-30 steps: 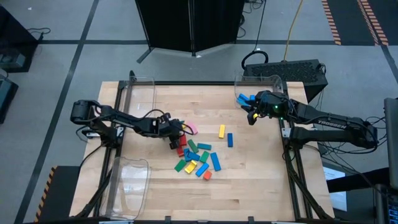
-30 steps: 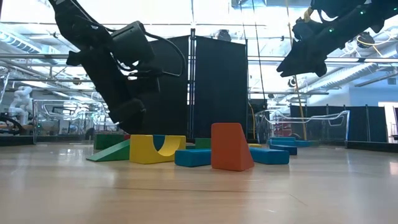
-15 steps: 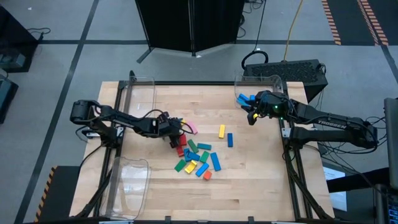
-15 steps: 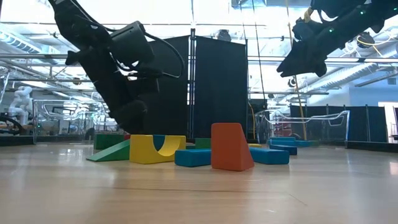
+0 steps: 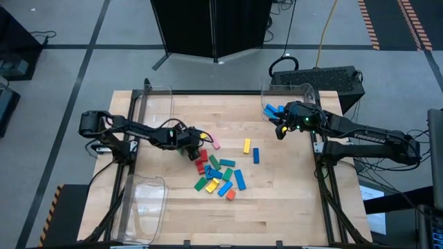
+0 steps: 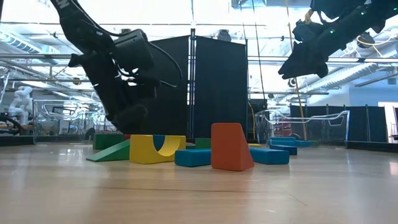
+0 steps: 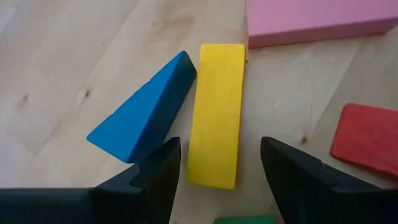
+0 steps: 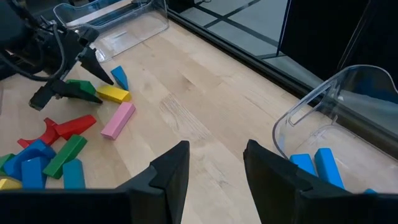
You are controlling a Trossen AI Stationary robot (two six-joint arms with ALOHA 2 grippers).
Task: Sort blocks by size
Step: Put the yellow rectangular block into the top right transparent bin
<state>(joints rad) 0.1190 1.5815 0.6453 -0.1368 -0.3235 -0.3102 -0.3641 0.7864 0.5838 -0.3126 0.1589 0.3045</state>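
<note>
The wooden bench (image 5: 277,200) carries everything, with a clear bin (image 5: 156,104) at its far left corner, another clear bin (image 5: 142,200) at the near left corner, and a third clear bin (image 5: 294,97) at the far right corner holding a few blue blocks (image 5: 271,109). The left arm reaches in from the bench's left edge toward the middle, and its left claw (image 5: 192,144) hangs low over the far-left fringe of the loose pile, fingers spread with nothing between them; in the left wrist view a yellow bar (image 7: 216,115) lies flat on the wood in line with the gap between the fingers, a blue wedge (image 7: 144,118) touching its long side and a pink bar (image 7: 314,20) lying off to the right of its far end. The right arm comes from the right edge, and its right claw (image 5: 281,128) hovers high just beside the third bin, fingers parted and empty. The main pile of blocks (image 5: 218,176) sits mid-bench in red, green, blue, yellow and orange. A lone yellow block (image 5: 246,145) and a blue block (image 5: 255,155) lie just right of the pile.
</note>
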